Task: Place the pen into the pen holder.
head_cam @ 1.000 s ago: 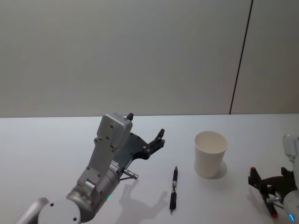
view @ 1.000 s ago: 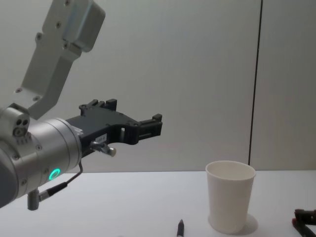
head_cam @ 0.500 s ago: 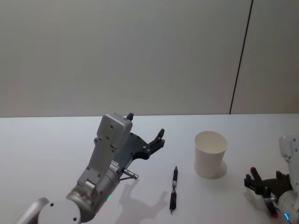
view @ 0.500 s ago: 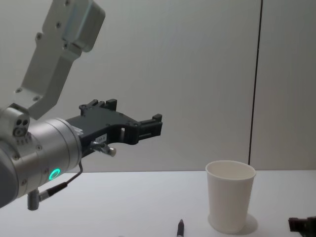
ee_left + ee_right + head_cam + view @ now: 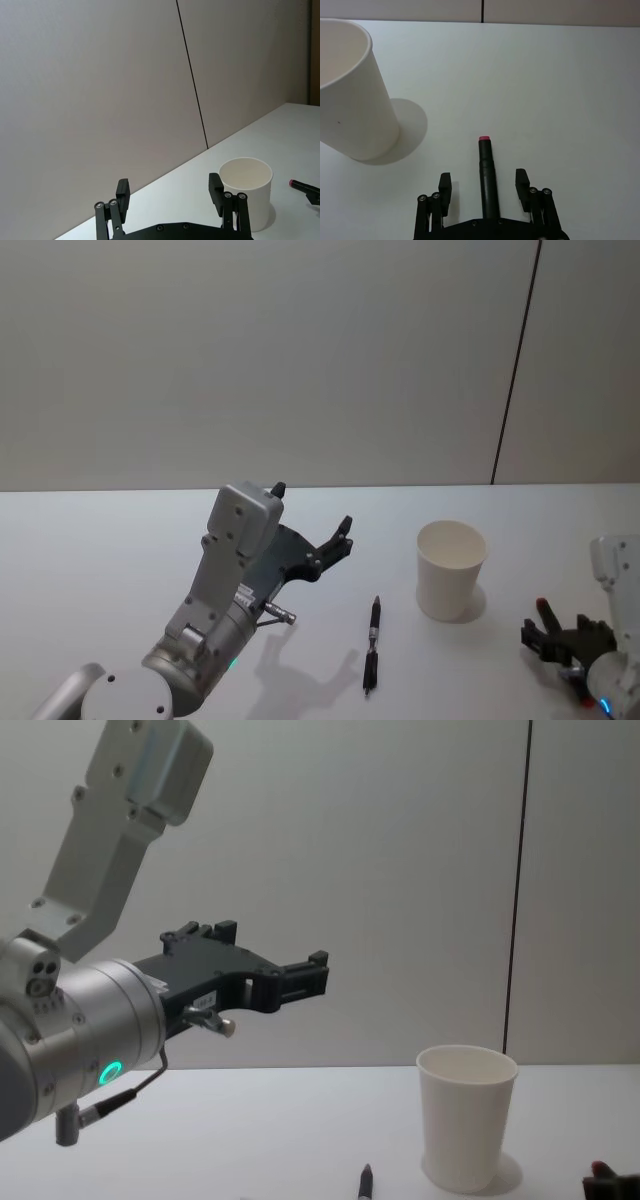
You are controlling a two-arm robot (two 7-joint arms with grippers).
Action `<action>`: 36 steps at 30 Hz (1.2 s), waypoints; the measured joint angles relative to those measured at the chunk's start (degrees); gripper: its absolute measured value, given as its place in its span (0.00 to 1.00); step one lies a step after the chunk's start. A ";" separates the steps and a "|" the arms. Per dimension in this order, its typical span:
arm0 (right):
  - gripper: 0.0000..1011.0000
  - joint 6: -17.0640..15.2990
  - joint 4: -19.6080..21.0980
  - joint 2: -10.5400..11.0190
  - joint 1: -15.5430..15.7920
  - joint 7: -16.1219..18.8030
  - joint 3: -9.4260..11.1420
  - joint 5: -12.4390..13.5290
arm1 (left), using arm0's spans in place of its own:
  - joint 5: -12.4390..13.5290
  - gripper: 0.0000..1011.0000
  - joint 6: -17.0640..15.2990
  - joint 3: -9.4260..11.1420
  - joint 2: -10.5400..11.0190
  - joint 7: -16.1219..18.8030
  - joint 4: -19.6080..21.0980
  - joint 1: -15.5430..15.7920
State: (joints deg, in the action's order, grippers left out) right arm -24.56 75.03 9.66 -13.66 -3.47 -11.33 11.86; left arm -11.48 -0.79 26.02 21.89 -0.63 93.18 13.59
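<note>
**Closing on the red-tipped pen at the lower right**

At the lower right of the head view, the right gripper [image 5: 483,175] sits low over the tabletop [image 5: 100,560]. Its fingers are open and stand either side of the red-tipped pen [image 5: 488,187]. The pen lies flat between them, its red end pointing away from the wrist, and neither finger touches the barrel.

The step in hand looks to be the grasp. To do it well, the fingers should probably drop level with the barrel and stay centred, so both meet it together. A one-sided push could roll a round pen away. After the lift, the pen likely needs tipping upright before it passes over the rim, since a nudged paper cup could topple.

A second black pen [image 5: 371,645] lies at lower centre, well apart from the cup. The pen holder [image 5: 450,570], a white paper cup, stands upright right of centre, up and left of the right gripper.

Left of centre, the left gripper [image 5: 312,508] hangs raised and idle, its fingers spread and empty.

The tabletop is white, smooth and matte, with soft shadows. Beyond it stands a pale wall [image 5: 250,360], where a dark vertical seam [image 5: 515,360] runs down the upper right.
</note>
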 joint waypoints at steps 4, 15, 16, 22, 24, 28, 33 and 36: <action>0.71 0.30 -1.02 -0.23 -0.42 0.21 -0.03 -0.18 | 0.00 0.99 0.00 0.00 0.00 0.00 0.00 0.00; 0.36 1.11 -3.27 -0.76 -1.31 0.59 -0.14 -0.90 | 0.00 0.99 0.00 0.00 0.00 0.00 0.00 0.00; 0.32 1.16 -3.37 -0.79 -1.34 0.63 -0.15 -0.94 | 0.00 0.99 0.00 0.00 0.00 0.00 0.00 0.00; 0.17 1.63 -3.97 -0.98 -1.59 0.93 -0.24 -1.30 | 0.00 0.99 0.00 0.00 0.00 0.00 0.00 0.00; 0.17 1.84 -4.10 -1.04 -1.63 1.03 -0.25 -1.44 | 0.00 0.99 0.00 0.00 0.00 0.00 0.00 0.00; 0.17 2.45 -4.13 -1.09 -1.63 1.21 -0.25 -1.61 | 0.00 0.99 0.00 0.00 0.00 0.00 0.00 0.00; 0.17 3.93 -3.78 -1.06 -1.45 1.49 -0.18 -1.81 | 0.00 0.99 0.00 0.00 0.00 0.00 0.00 0.00; 0.17 5.45 -3.28 -0.98 -1.22 1.81 -0.11 -1.96 | 0.00 0.99 0.00 0.00 0.00 0.00 0.00 0.00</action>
State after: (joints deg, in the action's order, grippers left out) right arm -19.11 71.75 8.68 -14.88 -1.66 -11.44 9.90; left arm -11.48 -0.79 26.02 21.89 -0.63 93.18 13.59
